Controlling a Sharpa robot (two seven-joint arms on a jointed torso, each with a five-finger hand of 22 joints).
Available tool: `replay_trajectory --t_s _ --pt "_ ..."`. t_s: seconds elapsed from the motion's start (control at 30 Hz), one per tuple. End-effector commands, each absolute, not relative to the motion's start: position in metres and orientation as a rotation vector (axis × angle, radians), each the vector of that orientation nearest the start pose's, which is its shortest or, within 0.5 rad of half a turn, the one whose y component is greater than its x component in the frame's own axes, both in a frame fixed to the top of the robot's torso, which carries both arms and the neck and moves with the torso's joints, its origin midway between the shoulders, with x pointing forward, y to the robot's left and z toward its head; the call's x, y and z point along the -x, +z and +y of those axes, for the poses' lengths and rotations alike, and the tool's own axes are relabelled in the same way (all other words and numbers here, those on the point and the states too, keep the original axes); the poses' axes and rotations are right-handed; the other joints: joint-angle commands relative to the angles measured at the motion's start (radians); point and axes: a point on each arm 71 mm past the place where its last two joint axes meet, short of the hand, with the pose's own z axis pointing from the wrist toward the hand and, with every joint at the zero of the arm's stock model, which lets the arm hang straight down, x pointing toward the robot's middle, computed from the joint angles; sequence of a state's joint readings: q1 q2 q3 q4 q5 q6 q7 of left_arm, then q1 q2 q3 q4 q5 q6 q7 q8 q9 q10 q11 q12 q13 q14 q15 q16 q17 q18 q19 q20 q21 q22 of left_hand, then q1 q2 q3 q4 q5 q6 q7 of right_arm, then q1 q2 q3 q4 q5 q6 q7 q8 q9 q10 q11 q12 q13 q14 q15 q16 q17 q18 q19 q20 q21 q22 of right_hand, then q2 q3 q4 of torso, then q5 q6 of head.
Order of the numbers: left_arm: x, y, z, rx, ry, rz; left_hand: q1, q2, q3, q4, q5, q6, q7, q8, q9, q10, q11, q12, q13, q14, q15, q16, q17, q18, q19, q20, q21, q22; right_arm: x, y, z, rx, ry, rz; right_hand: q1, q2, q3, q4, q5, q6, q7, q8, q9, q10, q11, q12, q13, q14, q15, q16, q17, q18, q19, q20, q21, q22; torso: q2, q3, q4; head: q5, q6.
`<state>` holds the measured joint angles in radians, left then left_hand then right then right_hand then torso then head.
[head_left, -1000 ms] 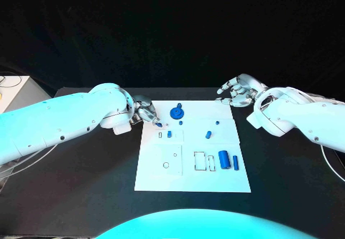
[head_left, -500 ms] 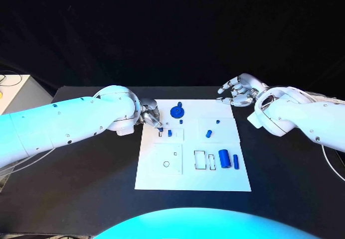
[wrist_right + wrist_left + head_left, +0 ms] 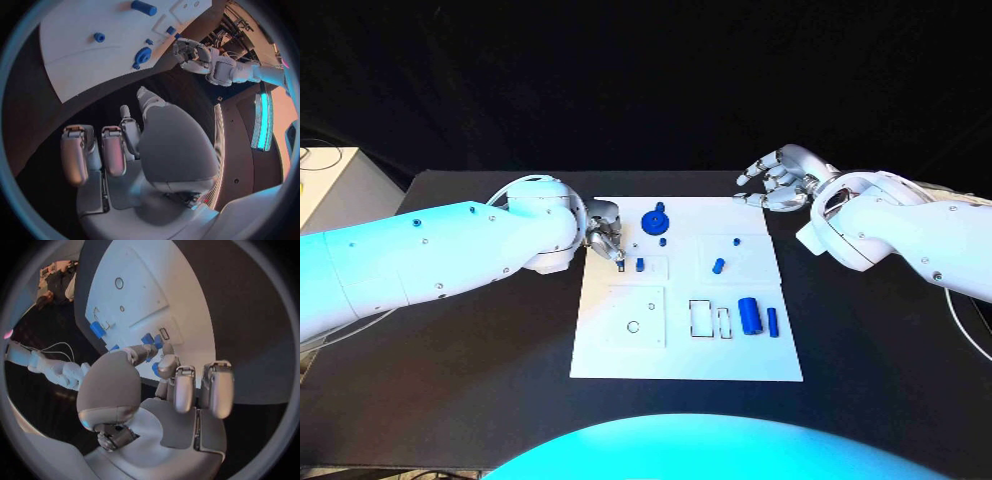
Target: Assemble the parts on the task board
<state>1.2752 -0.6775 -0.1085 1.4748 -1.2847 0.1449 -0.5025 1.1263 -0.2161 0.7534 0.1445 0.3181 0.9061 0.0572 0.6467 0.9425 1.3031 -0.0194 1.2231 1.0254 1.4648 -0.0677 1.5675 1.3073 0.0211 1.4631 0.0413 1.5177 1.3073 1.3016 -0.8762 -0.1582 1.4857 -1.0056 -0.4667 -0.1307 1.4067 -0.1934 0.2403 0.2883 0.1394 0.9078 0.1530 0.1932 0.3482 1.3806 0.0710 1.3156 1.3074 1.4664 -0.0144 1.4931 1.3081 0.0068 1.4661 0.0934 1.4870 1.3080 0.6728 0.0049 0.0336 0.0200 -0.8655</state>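
**Setting down the small peg at the board's left edge**

My left hand [image 3: 603, 240] hangs over the left edge of the task board [image 3: 687, 365], fingers curled down around a small blue peg [image 3: 639, 267] held at a little slot outline. From the head view I can see that peg at my fingertips; in the left wrist view my fingers [image 3: 147, 352] reach right among the blue pieces [image 3: 150, 339], and the peg is pinched between thumb and finger. So I call this hand's grip closed.

My right hand [image 3: 777, 180] hovers off the board's far right corner, fingers apart and holding nothing.

The rest of the parts lie spread over the board: a round blue gear [image 3: 655, 222] near the far edge, a small peg [image 3: 718, 267] to the right of centre, a thick blue cylinder [image 3: 750, 317] and a thin blue bar [image 3: 772, 322] near the right edge, beside two rectangular outlines.

To do this step well, I judge I should lower the peg I already hold straight onto the slot outline and keep the other fingers lifted so they do not knock the neighbouring pieces. The peg is small and smooth, so it could roll or squirt out; a slow, square lowering is safer. I would let go only once the peg sits in its outline.
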Motion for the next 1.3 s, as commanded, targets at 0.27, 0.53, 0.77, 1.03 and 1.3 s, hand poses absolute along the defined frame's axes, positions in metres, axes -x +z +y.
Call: replay_trajectory --t_s 0.27,0.53,0.77,1.03,1.3 --pt "-0.486 -0.216 0.146 -0.179 -0.318 2.175 0.013 0.000 0.159 -0.160 0.008 0.007 0.000 -0.003 0.000 0.008 0.001 0.005 0.002 0.106 -0.008 0.003 0.263 -0.001 0.059 -0.007 0.006 0.188 -0.499 -0.179 -0.243 -0.327 0.689 1.673 -0.010 0.000 0.005 0.000 0.005 -0.007 0.002 0.003 -0.001 -0.005 -0.001 -0.003 0.058 0.066 0.008 -0.006 0.121 0.014 0.067 0.003 -0.006 0.209 0.000 0.0001 -0.0001 0.000 -0.005" --pt "-0.484 -0.222 0.146 -0.176 -0.318 2.180 0.012 -0.001 0.159 -0.160 0.010 0.008 -0.001 -0.003 -0.001 0.010 0.000 0.007 0.005 0.106 -0.008 0.003 0.263 -0.001 0.059 -0.007 0.006 0.188 -0.499 -0.179 -0.243 -0.327 0.689 1.673 -0.010 0.000 0.005 0.000 0.005 -0.007 0.002 0.003 -0.001 -0.005 -0.001 -0.003 0.058 0.066 0.008 -0.006 0.121 0.014 0.067 0.003 -0.006 0.209 -0.001 -0.0002 0.0002 -0.002 -0.007" --pt "-0.484 -0.223 0.145 -0.179 -0.316 2.175 0.012 -0.002 0.159 -0.160 0.012 0.009 -0.001 -0.004 -0.001 0.012 0.000 0.009 0.008 0.106 -0.008 0.003 0.263 -0.001 0.060 -0.007 0.007 0.189 -0.499 -0.179 -0.243 -0.327 0.689 1.674 -0.010 0.000 0.005 0.000 0.005 -0.007 0.002 0.003 -0.001 -0.005 -0.001 -0.003 0.058 0.066 0.008 -0.006 0.121 0.014 0.067 0.003 -0.006 0.209 -0.001 0.0004 -0.0003 -0.002 -0.007" --pt "-0.484 -0.224 0.146 -0.181 -0.311 2.174 0.012 -0.002 0.159 -0.160 0.012 0.009 -0.001 -0.004 -0.001 0.012 0.000 0.009 0.008 0.106 -0.008 0.003 0.263 -0.001 0.060 -0.007 0.007 0.189 -0.499 -0.179 -0.244 -0.327 0.689 1.674 -0.010 0.000 0.005 0.000 0.005 -0.007 0.002 0.003 -0.001 -0.005 -0.001 -0.003 0.058 0.066 0.008 -0.006 0.121 0.014 0.067 0.003 -0.006 0.209 -0.001 0.0008 -0.0004 0.000 -0.007" --pt "-0.484 -0.224 0.147 -0.184 -0.306 2.178 0.012 -0.003 0.160 -0.160 0.015 0.011 -0.001 -0.004 -0.001 0.012 0.000 0.008 0.007 0.106 -0.008 0.003 0.263 -0.001 0.060 -0.007 0.007 0.190 -0.499 -0.179 -0.244 -0.328 0.688 1.675 -0.010 0.000 0.005 0.000 0.005 -0.007 0.002 0.003 -0.001 -0.005 -0.001 -0.003 0.058 0.066 0.008 -0.006 0.121 0.014 0.067 0.003 -0.006 0.209 -0.001 0.0001 -0.0004 -0.001 -0.007"
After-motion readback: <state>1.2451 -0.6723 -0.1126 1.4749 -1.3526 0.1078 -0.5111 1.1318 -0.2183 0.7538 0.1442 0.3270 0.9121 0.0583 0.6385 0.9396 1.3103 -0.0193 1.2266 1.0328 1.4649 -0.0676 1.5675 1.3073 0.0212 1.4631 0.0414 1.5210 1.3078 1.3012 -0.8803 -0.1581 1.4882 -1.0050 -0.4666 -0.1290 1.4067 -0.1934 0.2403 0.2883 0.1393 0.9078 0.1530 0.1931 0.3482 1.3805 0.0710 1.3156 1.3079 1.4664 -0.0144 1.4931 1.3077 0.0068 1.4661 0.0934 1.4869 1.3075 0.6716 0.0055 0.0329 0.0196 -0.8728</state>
